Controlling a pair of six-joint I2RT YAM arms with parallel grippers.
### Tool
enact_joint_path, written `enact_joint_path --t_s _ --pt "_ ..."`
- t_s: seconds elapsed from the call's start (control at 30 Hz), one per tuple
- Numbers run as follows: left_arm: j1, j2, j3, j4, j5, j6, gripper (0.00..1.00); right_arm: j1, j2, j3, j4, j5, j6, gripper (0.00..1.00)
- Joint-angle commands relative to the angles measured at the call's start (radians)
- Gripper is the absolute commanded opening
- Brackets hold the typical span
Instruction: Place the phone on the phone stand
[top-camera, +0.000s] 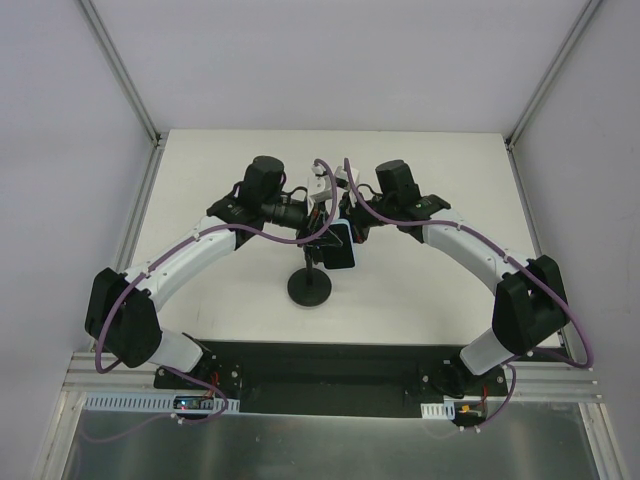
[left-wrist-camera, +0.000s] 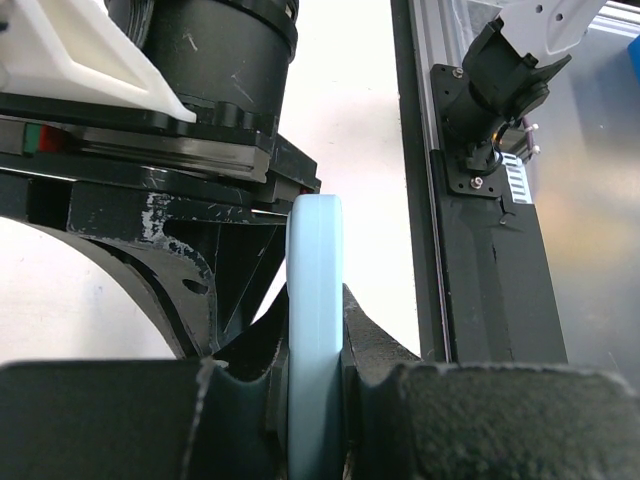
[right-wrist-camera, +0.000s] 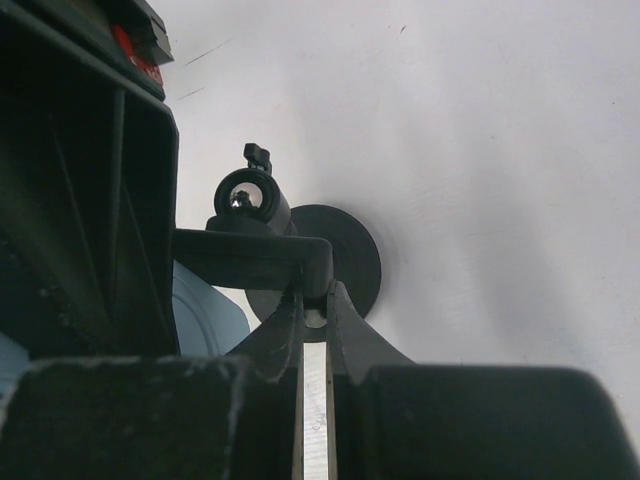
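Observation:
The phone (top-camera: 340, 246), with a black screen and a light blue rim, hangs over the middle of the table next to the top of the phone stand (top-camera: 309, 287), whose round black base rests on the table. My left gripper (top-camera: 322, 236) is shut on the phone. In the left wrist view, its blue edge (left-wrist-camera: 315, 250) stands upright between the fingers of that gripper (left-wrist-camera: 315, 322). My right gripper (top-camera: 347, 222) is shut on the end of the stand's cradle (right-wrist-camera: 262, 256). In the right wrist view, that gripper (right-wrist-camera: 315, 300) pinches the cradle above the disc base (right-wrist-camera: 357, 250). A blue phone corner (right-wrist-camera: 208, 312) shows beside it.
The white table (top-camera: 440, 290) lies inside an aluminium frame (top-camera: 130, 215) with grey walls. A black base rail (top-camera: 330, 365) with both arm mounts runs along the near edge. It also shows in the left wrist view (left-wrist-camera: 490, 260). The right arm's wrist (left-wrist-camera: 200, 60) crowds the left gripper.

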Motion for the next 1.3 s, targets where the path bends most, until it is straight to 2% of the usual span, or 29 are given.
enact_joint_path --t_s 0.0,0.07,0.17,0.2,0.23,0.3,0.43,0.47,0.53,0.57,0.67,0.7,0.77,0.97,1.13,1.27 --pt "0.011 -0.008 0.004 -0.089 0.063 0.012 0.0 -0.023 -0.058 0.041 0.087 -0.043 0.024 0.01" --pt "0.009 -0.014 -0.004 -0.097 0.043 0.022 0.0 -0.023 -0.061 0.038 0.087 -0.033 0.028 0.01" --pt "-0.007 -0.038 -0.018 -0.1 -0.117 -0.001 0.0 -0.02 -0.079 0.007 0.103 0.068 0.071 0.01" --pt "-0.018 -0.061 -0.022 -0.103 -0.18 -0.008 0.0 -0.017 -0.105 -0.013 0.156 0.164 0.094 0.01" --pt "-0.029 -0.075 -0.035 -0.105 -0.308 -0.031 0.0 -0.017 -0.122 -0.068 0.188 0.211 0.134 0.01" --pt "-0.032 -0.116 -0.052 -0.12 -0.368 -0.069 0.0 -0.017 -0.163 -0.111 0.282 0.318 0.165 0.01" --pt "-0.034 -0.199 -0.136 -0.166 -0.492 -0.137 0.0 -0.012 -0.202 -0.166 0.353 0.434 0.202 0.0" --pt "-0.034 -0.219 -0.15 -0.174 -0.583 -0.154 0.0 -0.008 -0.215 -0.194 0.372 0.46 0.217 0.0" --pt "-0.035 -0.271 -0.189 -0.207 -0.653 -0.194 0.0 0.014 -0.232 -0.226 0.437 0.573 0.237 0.0" --pt "-0.037 -0.284 -0.194 -0.226 -0.743 -0.202 0.0 0.025 -0.242 -0.252 0.463 0.611 0.245 0.0" --pt "-0.052 -0.32 -0.197 -0.301 -0.848 -0.241 0.0 0.071 -0.254 -0.291 0.523 0.8 0.265 0.0" --pt "-0.058 -0.317 -0.19 -0.322 -0.918 -0.24 0.0 0.095 -0.254 -0.306 0.529 0.952 0.289 0.0" --pt "-0.075 -0.307 -0.158 -0.396 -0.987 -0.231 0.0 0.112 -0.255 -0.312 0.535 1.115 0.311 0.0" --pt "-0.119 -0.261 -0.118 -0.504 -1.25 -0.223 0.0 0.221 -0.231 -0.289 0.515 1.455 0.271 0.0" --pt "-0.122 -0.226 -0.104 -0.513 -1.421 -0.248 0.0 0.29 -0.222 -0.271 0.546 1.589 0.145 0.0" --pt "-0.122 -0.154 -0.058 -0.51 -1.523 -0.32 0.0 0.386 -0.222 -0.243 0.492 1.717 0.172 0.0"
